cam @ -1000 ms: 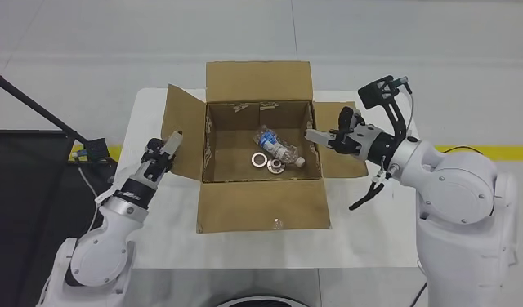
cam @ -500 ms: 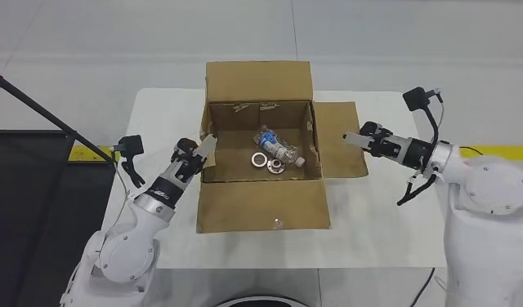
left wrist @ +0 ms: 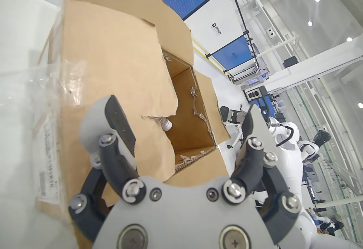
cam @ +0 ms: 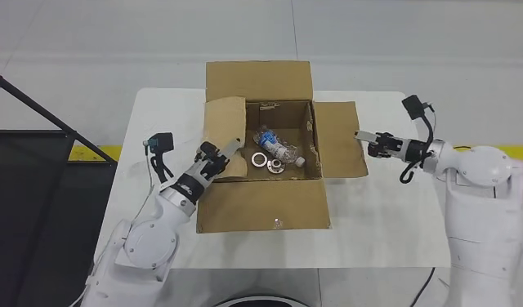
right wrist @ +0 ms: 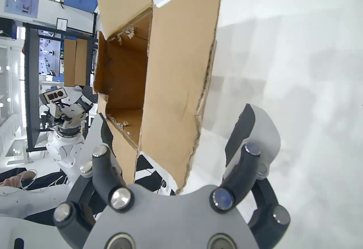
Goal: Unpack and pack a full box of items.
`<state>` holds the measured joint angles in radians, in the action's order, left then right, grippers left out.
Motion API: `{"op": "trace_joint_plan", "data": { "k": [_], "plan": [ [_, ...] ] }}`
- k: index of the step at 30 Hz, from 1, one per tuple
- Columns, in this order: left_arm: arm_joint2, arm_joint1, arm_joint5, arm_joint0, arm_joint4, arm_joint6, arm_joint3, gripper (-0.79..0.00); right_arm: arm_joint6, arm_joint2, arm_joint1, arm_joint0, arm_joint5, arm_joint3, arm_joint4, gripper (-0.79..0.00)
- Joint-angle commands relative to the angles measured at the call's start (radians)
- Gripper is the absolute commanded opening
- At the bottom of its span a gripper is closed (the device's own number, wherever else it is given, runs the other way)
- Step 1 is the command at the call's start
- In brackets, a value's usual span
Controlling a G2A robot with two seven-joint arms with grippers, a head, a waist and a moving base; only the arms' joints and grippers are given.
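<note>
Looking down in the top view, we see the box [cam: 261,205] at the centre of the frame on the table [cam: 163,119], its far and near flaps spread outward. Inside, mid-frame, a bottle [cam: 278,148] lies with two rings [cam: 260,159] just beside it. The left flap [cam: 225,123] stands raised and leans in over the opening, with the left gripper [cam: 222,153] at its lower corner, left of centre. The right flap [cam: 339,140] lies spread outward, with the right gripper [cam: 359,135] at its outer edge, right of centre.

The wrist views add what the top view cannot settle. In the left one the fingers [left wrist: 120,119] stand apart, the left flap's torn edge is just ahead of them, and past that edge we see only the bottle's white cap [left wrist: 167,125]. In the right one the fingers [right wrist: 249,125] are also apart, one on either side of the right flap's ragged edge. We cannot tell whether either touches it. That view shows the box's inner walls, and the contents are hidden.

A band of white table runs from the right flap to the table's right edge. A wider band lies left of the box, beneath the left arm.
</note>
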<state>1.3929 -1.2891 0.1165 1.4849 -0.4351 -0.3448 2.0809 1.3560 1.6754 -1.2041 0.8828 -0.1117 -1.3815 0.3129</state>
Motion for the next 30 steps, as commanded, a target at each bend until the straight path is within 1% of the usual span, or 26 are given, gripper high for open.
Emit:
{"op": "trace_joint_plan", "data": {
  "k": [1, 4, 8, 12, 18, 23, 30],
  "plan": [
    [-0.007, 0.0, 0.007, -0.007, -0.005, -0.004, -0.008, 0.0, 0.019, -0.024, 0.002, -0.012, -0.005, 0.03, 0.003, 0.0],
    [-0.018, 0.0, 0.016, -0.016, -0.01, -0.007, -0.017, 0.0, 0.056, -0.054, 0.006, -0.033, -0.033, 0.066, -0.026, 0.0],
    [-0.025, 0.0, 0.025, -0.023, -0.016, -0.01, -0.024, 0.0, 0.112, -0.067, 0.01, -0.052, -0.079, 0.092, -0.151, 0.0],
    [-0.027, 0.0, 0.029, -0.027, -0.017, -0.009, -0.026, 0.0, 0.145, -0.072, 0.015, -0.063, -0.094, 0.087, -0.252, 0.0],
    [-0.025, 0.001, 0.03, -0.029, -0.018, -0.01, -0.026, 0.0, 0.151, -0.081, 0.024, -0.071, -0.08, 0.01, -0.358, 0.0],
    [-0.021, 0.002, 0.027, -0.031, -0.013, -0.007, -0.028, 0.0, 0.138, -0.125, 0.025, -0.068, -0.064, -0.083, -0.43, 0.0],
    [-0.011, 0.002, 0.017, -0.027, 0.0, 0.027, -0.012, 0.0, 0.054, -0.204, 0.027, -0.055, -0.062, -0.213, -0.402, 0.0]
  ]
}}
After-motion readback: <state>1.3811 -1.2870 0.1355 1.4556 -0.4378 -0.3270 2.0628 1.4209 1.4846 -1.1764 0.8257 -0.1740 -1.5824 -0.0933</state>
